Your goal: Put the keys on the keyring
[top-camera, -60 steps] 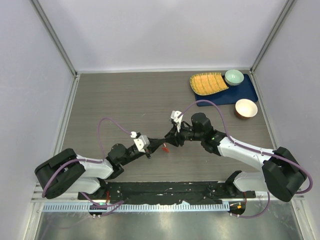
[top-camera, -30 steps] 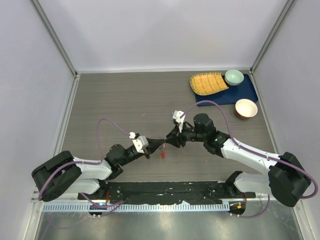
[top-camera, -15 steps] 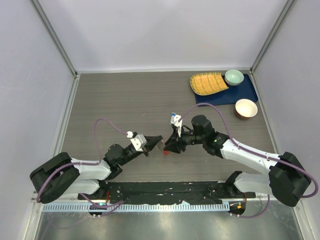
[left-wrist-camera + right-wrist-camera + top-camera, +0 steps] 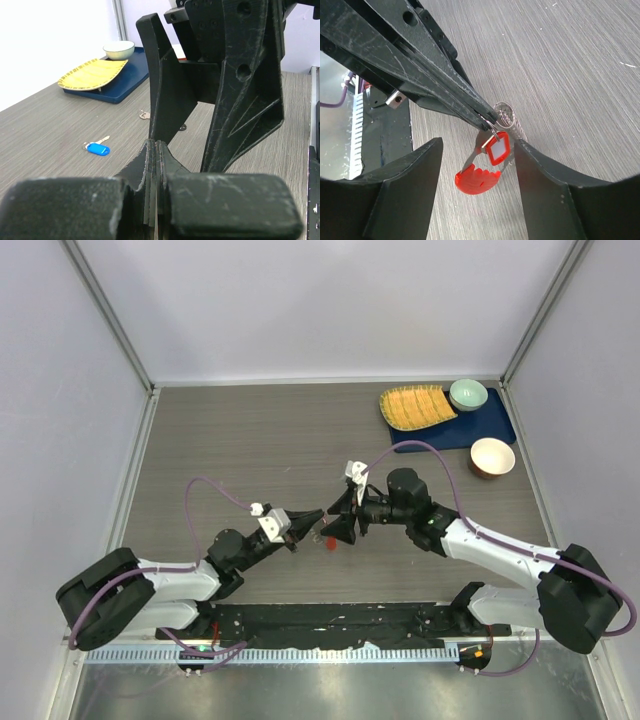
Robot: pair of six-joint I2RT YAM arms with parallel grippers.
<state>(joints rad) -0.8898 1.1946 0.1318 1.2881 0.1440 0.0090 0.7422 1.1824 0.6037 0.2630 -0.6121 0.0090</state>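
Left tool [image 4: 487, 119] is clamped shut on the keyring [image 4: 506, 114], with its tips pinching the wire coil. The keyring hangs above the bench [image 4: 580, 60] with the loop facing the other arm. That reads as a fixture grip, holding the ring steady so the other arm can do the threading. Right tool [image 4: 478, 145] has its jaws apart and grips nothing. Its fingers [image 4: 405, 200] straddle what dangles under the keyring without touching it, so my guess is it's lining up on the coil. Two red bits hang just below the keyring: a small windowed red tag [image 4: 497, 149], and under that the red fob [image 4: 477, 181]. I can't tell whether the tag is the red key already on the ring. The blue key [image 4: 97, 148] lies flat on the bench, well apart from the keyring on its far side. A small pale piece [image 4: 144, 114], probably the plain key, lies further out again. Both are unthreaded, so most of the job looks open. The risk is that the coil is thin and could twist in the pinch once it's pried.
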